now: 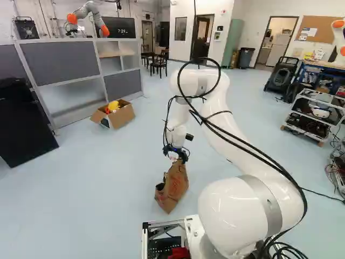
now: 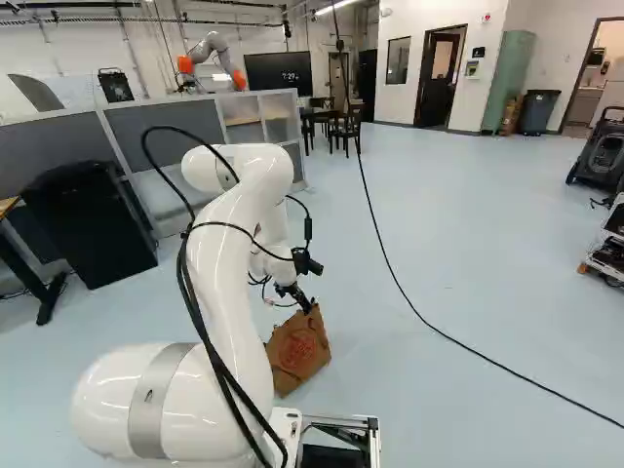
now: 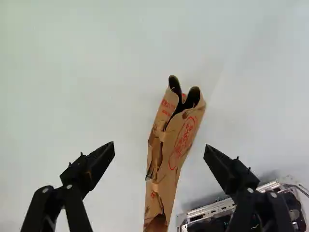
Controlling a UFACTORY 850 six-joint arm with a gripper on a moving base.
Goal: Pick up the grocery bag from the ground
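In the left base view my gripper [image 1: 177,153] is just above the top of the brown paper grocery bag [image 1: 173,189], which stands on the floor ahead of the base. The right base view shows the bag [image 2: 298,349] with red print on its side. In the wrist view the gripper [image 3: 159,150] is open, its two black fingers wide apart. Below and between them lies the bag's narrow folded top [image 3: 175,140], with floor showing on either side and neither finger touching it.
An open cardboard box [image 1: 119,114] with yellow and red things sits beyond the bag, near the grey partition [image 1: 64,63]. A black cable [image 2: 429,322] crosses the floor. Another robot [image 1: 89,13] stands behind the partition. The base frame's edge [image 3: 212,210] is near one finger.
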